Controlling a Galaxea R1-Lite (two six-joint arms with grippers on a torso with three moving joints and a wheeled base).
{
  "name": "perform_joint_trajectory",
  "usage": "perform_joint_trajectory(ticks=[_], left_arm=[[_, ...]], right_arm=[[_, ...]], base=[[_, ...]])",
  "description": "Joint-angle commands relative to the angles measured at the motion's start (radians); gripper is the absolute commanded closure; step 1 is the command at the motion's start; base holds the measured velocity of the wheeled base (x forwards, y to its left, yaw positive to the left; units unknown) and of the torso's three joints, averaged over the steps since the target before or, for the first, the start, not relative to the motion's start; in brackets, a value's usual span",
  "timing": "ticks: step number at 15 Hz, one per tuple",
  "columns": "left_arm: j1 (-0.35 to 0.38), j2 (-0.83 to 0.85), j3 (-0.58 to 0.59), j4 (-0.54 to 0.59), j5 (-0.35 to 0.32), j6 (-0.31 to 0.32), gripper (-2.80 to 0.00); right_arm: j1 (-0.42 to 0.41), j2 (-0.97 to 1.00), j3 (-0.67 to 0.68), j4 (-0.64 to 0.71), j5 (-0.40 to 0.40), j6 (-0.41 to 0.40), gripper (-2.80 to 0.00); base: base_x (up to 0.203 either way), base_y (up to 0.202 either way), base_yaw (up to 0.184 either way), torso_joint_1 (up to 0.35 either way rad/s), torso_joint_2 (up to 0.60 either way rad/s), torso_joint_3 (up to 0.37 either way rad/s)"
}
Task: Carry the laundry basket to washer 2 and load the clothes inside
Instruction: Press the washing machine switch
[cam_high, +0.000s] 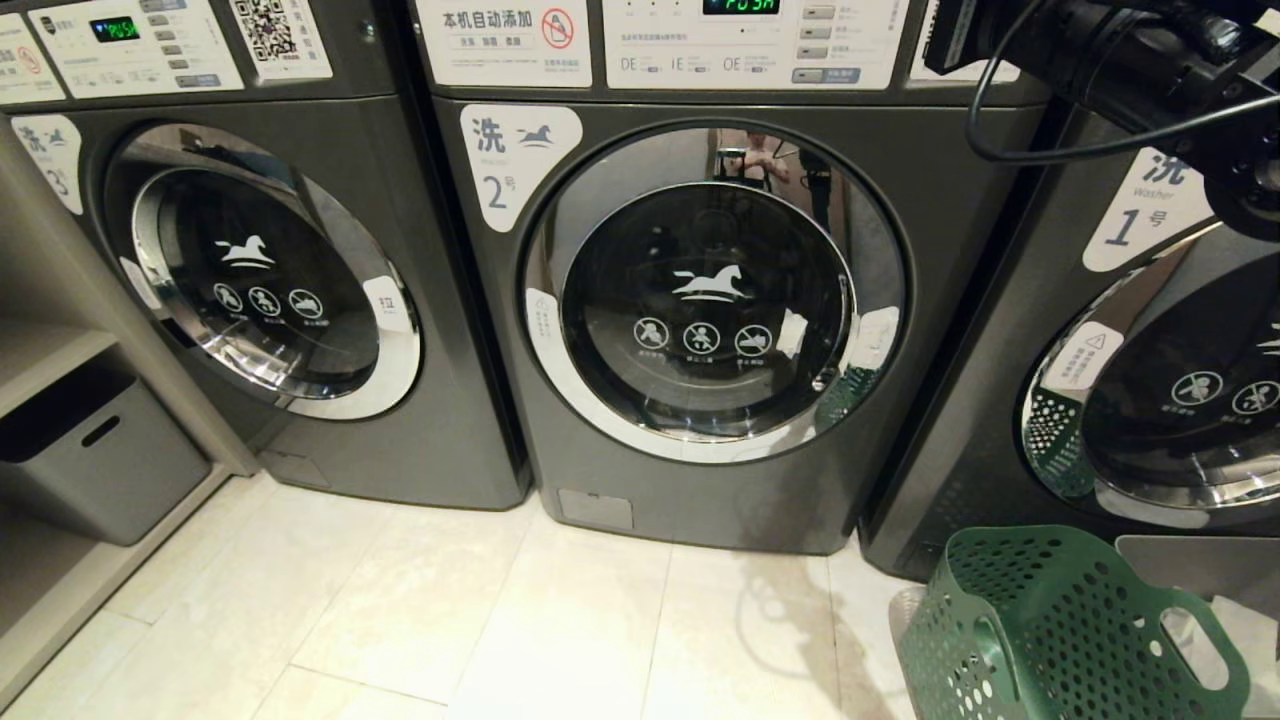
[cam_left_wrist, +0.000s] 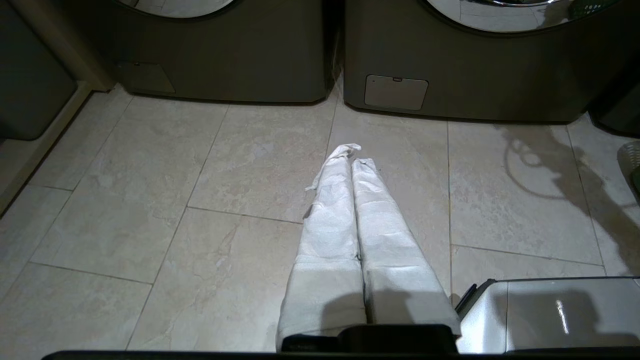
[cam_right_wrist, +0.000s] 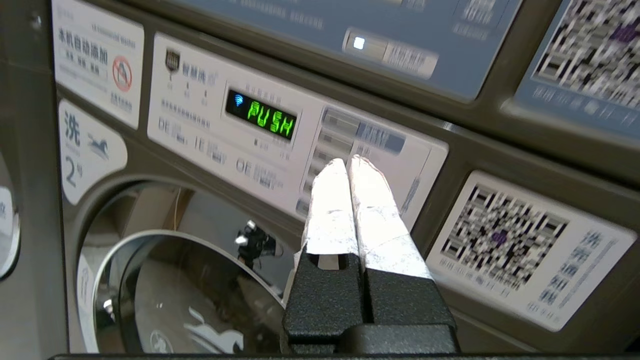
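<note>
You see washer 2 (cam_high: 715, 300) straight ahead, its round glass door closed, between the machines labelled 3 (cam_high: 265, 270) and 1 (cam_high: 1160, 390). The laundry basket (cam_high: 1060, 630) stands on the tiled floor (cam_high: 450, 610) at your lower right, in front of washer 1. Your right gripper (cam_right_wrist: 348, 162) is raised before washer 2's control panel (cam_right_wrist: 300, 145), fingers pressed together with nothing between them. Your left gripper (cam_left_wrist: 350, 152) hangs low over the floor, likewise pinched together and empty.

My right arm (cam_high: 1130, 60) is black, trailing a black cable (cam_high: 1010, 150); both grippers' fingers (cam_right_wrist: 350, 210) wear white wrapping over textured black bases.
</note>
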Motion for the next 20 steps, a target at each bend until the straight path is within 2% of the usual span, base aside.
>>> perform_joint_trajectory(ticks=[1,11,16,20], left_arm=[[0.0,0.0,0.0,0.002,0.0,0.001,0.0],[0.0,0.0,0.0,0.002,0.0,0.001,0.0],[0.0,0.0,0.0,0.002,0.0,0.001,0.0],[0.0,0.0,0.0,0.002,0.0,0.001,0.0]], right_arm=[[0.0,-0.004,0.001,-0.001,0.001,0.0,0.0],[0.0,-0.019,0.038,-0.001,-0.001,0.017,0.0],[0.003,-0.079,0.242,-0.019,0.011,0.027,0.0],[0.003,-0.043,0.415,-0.164,0.014,0.036,0.0]], base=[[0.0,0.0,0.0,0.018,-0.12,-0.301],[0.0,0.0,0.0,0.109,-0.46,-0.336],[0.0,0.0,0.0,0.145,-0.41,-0.265],[0.0,0.0,0.0,0.022,-0.06,-0.037]])
